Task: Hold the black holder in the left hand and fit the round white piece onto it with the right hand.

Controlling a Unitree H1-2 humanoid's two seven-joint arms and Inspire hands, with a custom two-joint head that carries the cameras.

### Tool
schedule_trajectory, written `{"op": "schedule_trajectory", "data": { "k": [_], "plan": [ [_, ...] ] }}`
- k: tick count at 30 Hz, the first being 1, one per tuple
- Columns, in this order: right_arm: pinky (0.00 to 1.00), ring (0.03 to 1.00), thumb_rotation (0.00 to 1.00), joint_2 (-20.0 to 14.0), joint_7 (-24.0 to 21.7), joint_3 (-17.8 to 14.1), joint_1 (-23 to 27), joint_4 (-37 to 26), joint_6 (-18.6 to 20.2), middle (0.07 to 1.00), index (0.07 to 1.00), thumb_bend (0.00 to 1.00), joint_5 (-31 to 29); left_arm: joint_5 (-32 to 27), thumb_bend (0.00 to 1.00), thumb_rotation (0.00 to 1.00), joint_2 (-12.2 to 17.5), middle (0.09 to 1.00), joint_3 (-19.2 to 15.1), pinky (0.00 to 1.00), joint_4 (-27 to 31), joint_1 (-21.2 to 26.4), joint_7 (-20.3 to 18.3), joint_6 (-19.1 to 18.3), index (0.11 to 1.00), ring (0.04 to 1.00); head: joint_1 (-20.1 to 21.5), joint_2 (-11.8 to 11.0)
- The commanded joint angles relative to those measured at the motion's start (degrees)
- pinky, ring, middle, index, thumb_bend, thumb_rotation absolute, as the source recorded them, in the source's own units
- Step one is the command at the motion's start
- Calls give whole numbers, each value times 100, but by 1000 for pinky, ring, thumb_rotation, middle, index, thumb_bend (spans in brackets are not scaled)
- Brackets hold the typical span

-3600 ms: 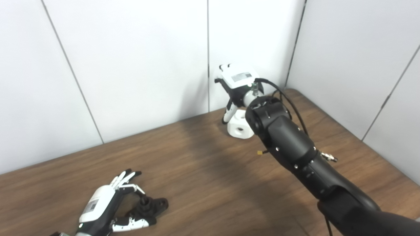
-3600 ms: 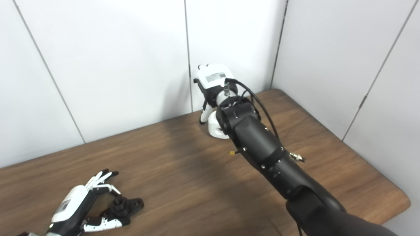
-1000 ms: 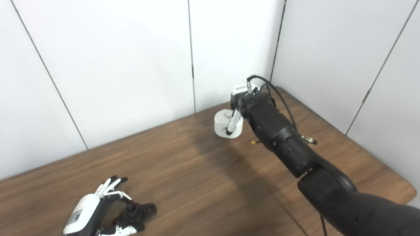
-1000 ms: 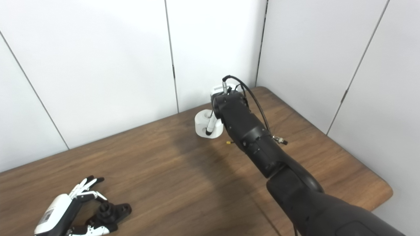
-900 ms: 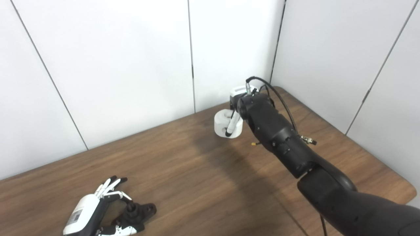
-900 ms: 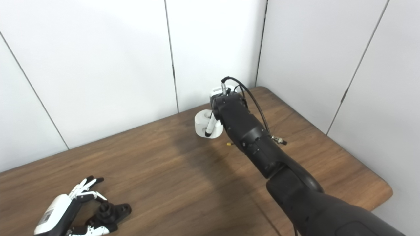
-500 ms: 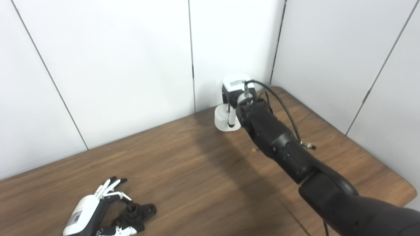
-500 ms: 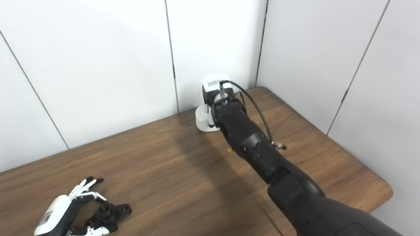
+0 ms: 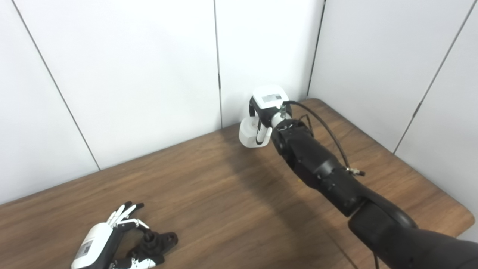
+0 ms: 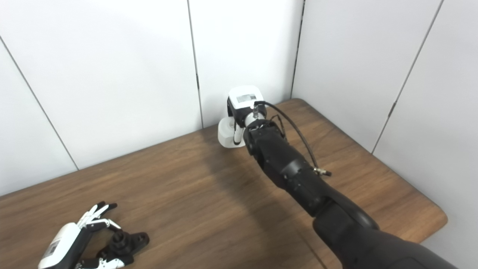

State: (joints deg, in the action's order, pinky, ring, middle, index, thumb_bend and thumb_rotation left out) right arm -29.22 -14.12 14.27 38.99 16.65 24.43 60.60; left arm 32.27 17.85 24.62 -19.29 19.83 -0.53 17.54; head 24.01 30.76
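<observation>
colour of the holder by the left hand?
Black holder, clearest in the left eye view, beside the left hand.

The table (image 9: 231, 201) is dark brown wood with a streaked grain, and the walls (image 9: 142, 67) are plain white panels split by thin dark seams. The holder (image 9: 158, 242) is black, the round piece (image 9: 248, 134) white. Both hands, left (image 9: 101, 246) and right (image 9: 266, 106), are white-backed with black-tipped fingers, and the right arm (image 9: 321, 168) is black.
</observation>
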Motion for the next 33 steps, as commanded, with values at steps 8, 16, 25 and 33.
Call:
{"op": "schedule_trajectory", "data": {
  "k": [8,16,25,33],
  "plan": [
    [812,822,137,128,-2387,-114,688,-1570,248,739,483,525,139,454,524,56,-23,926,254,1000,-251,-410,-213,-419,483,1000,-1046,304],
    [808,844,135,385,-3627,34,865,-2641,233,755,482,525,-94,627,524,58,-331,934,406,1000,-228,-273,-282,-847,483,1000,-2130,625],
    [850,855,135,645,-4132,205,908,-3075,192,767,480,524,-466,572,524,59,-599,941,470,1000,-323,-110,-246,-1073,482,1000,-2605,799],
    [797,837,139,822,-4210,538,855,-3366,177,754,480,525,-605,601,524,61,-688,943,557,1000,-388,19,-193,-1129,481,1000,-2717,973]
  ]
}}
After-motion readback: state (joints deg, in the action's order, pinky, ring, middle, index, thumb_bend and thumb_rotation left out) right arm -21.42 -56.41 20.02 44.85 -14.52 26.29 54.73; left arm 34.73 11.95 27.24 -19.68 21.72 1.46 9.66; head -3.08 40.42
